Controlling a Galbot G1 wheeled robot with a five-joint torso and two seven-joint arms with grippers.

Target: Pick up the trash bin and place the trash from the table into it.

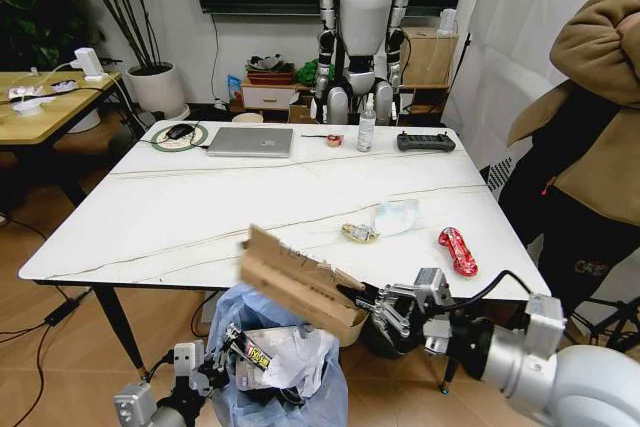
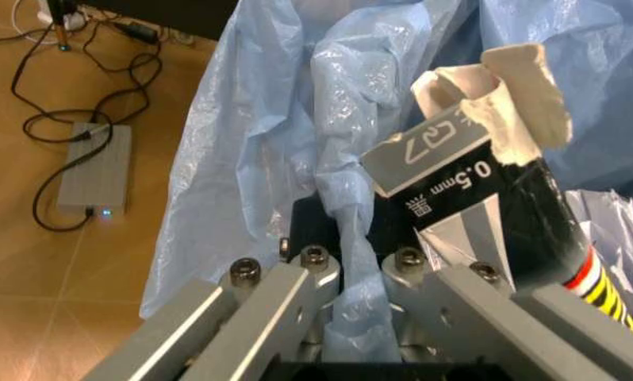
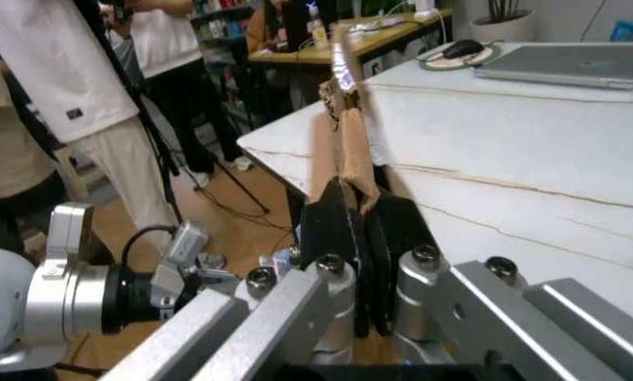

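Pale-blue crinkled plastic lines the trash bin (image 1: 275, 367), which sits low at the near edge of the tabletop (image 1: 200, 207), just in front of its rim and below the level of the top. The left pincer (image 1: 222, 359) is closed on a fold of the bag at the bin's rim; in the left wrist view the fingers (image 2: 295, 294) pinch a bunched strip of the blue plastic (image 2: 343, 238) between them. Inside the bin lie crumpled white paper and a black printed pack (image 2: 507, 214) with a white torn piece at its end. To the right, the right pincer (image 1: 368, 299) is clamped on a brown cardboard piece (image 1: 295, 282), held tilted above the bin's opening and over the near edge of the marble-look top; the right wrist view shows the black pads (image 3: 332, 230) pressed on either side of the cardboard's edge (image 3: 343, 111). Farther in on the tabletop, toward the right side, lie a small gold-printed wrapper (image 1: 359, 233), a clear plastic pack (image 1: 397, 215) just beside it, and a red wrapper (image 1: 458, 250) nearer the right edge. Along the far edge stand a silver laptop (image 1: 251, 141), a round mat with a mouse (image 1: 179, 134), a small clear bottle (image 1: 366, 127) and a black remote controller (image 1: 425, 142). Beyond the tabletop a white humanoid robot (image 1: 363, 27) hangs before a dark screen.
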